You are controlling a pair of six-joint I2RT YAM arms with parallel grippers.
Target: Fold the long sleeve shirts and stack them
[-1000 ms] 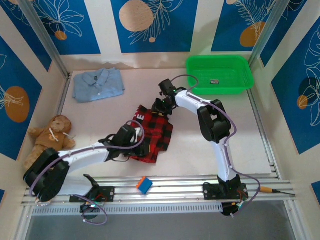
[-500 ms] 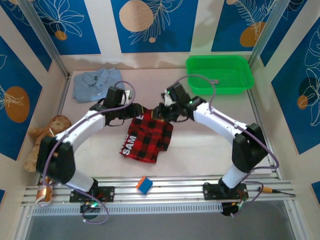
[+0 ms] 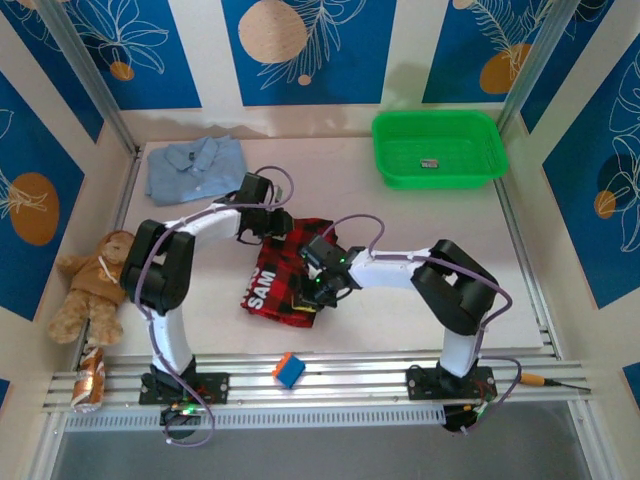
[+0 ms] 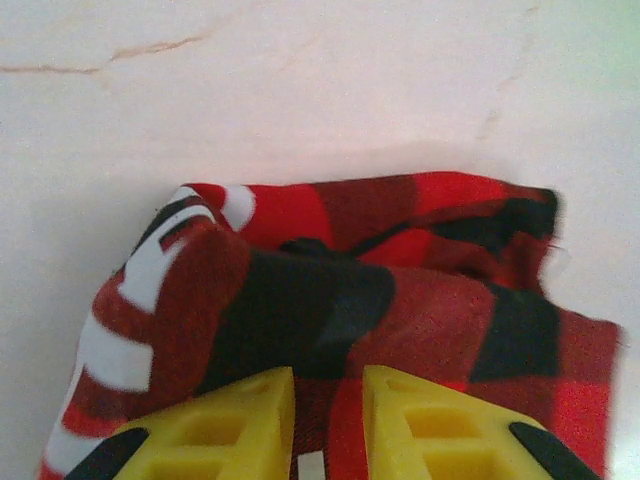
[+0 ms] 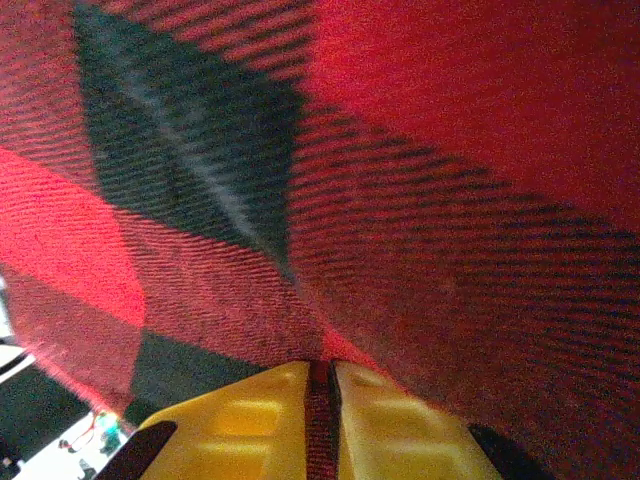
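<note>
Roughly halfway, I judge: the left hand (image 4: 328, 385) is part open above the half-folded flannel shirt (image 3: 290, 275) and the right hand pinches it mid-way across the tabletop (image 3: 450, 215), while the blue shirt (image 3: 195, 168) lies apart at the far left, unstacked.

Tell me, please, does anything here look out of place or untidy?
Yes. The red checked shirt lies crumpled and skewed mid-table, not folded flat. A blue-and-orange cube sits on the near rail, and a teddy bear slumps at the left; neither belongs to folding.
</note>
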